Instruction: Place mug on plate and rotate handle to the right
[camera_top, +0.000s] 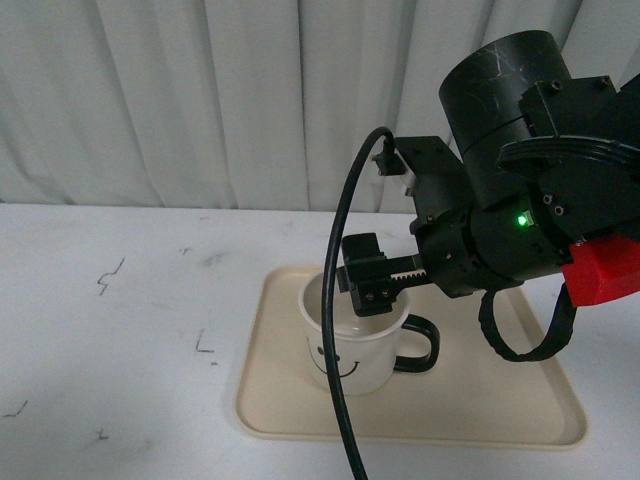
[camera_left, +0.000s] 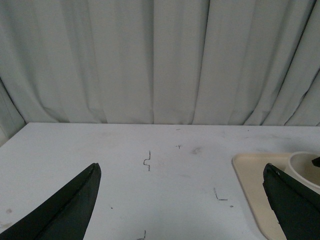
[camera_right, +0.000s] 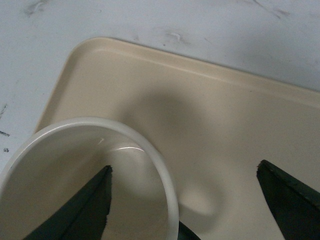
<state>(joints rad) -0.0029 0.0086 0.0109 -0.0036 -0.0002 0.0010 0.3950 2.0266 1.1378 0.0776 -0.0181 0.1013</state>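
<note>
The cream-white mug (camera_top: 352, 350) stands upright on the beige plate (camera_top: 500, 410), smiley face toward me. Its dark handle (camera_top: 420, 345) points right. My right gripper (camera_top: 375, 280) is lowered around the mug's rim, open and holding nothing. In the right wrist view the mug's rim (camera_right: 150, 145) lies between the spread fingers (camera_right: 85, 210) of the gripper (camera_right: 185, 200), one finger inside the mug and the other over the bare plate (camera_right: 225, 100). A sliver of the handle (camera_right: 186, 233) shows there. My left gripper (camera_left: 182, 200) is open and empty over the table, left of the plate (camera_left: 250, 175) and mug (camera_left: 305, 165).
The white table (camera_top: 120, 330) has small dark marks (camera_top: 205, 345). A grey curtain (camera_top: 200, 100) hangs behind. A black cable (camera_top: 340, 330) loops down from the right arm in front of the mug.
</note>
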